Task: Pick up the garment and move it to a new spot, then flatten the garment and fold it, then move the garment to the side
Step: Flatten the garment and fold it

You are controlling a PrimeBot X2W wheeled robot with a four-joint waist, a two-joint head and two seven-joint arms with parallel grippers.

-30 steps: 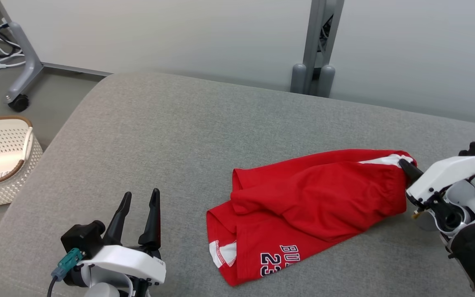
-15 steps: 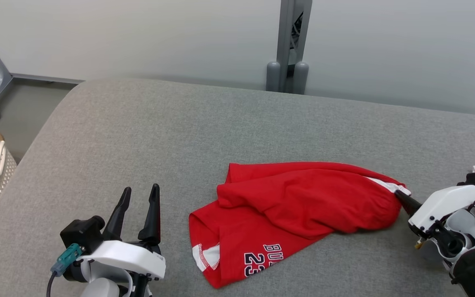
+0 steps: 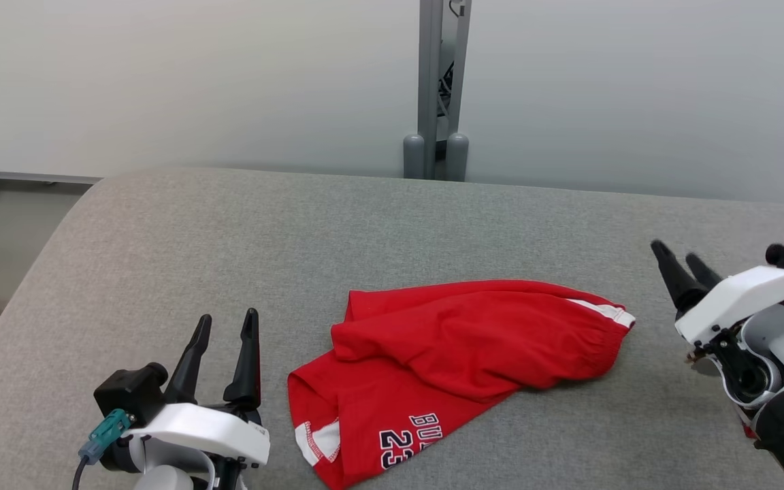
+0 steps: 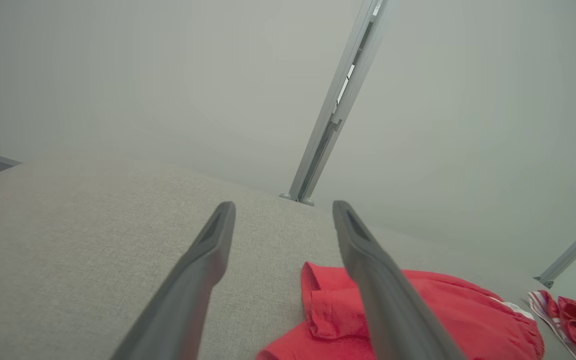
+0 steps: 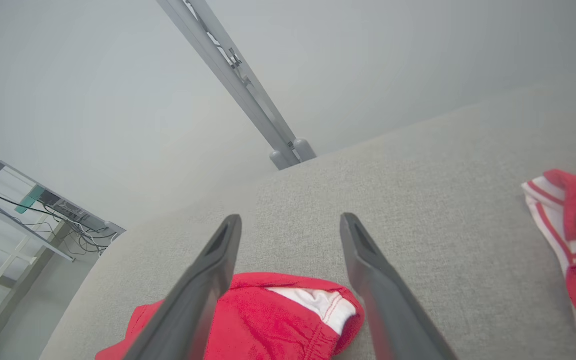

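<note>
2 spread, empty claws — left claw (image 3: 227,316), right claw (image 3: 674,252) — flank the red garment (image 3: 474,340), neither touching it.

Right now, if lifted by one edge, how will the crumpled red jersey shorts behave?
Likely floppy: the red jersey shorts lie in soft overlapping folds, so the rest would probably hang. Probably light: thin fabric, low on the grey fabric cushion. Pushed, they'd likely bunch on that textured weave, not slide.
</note>
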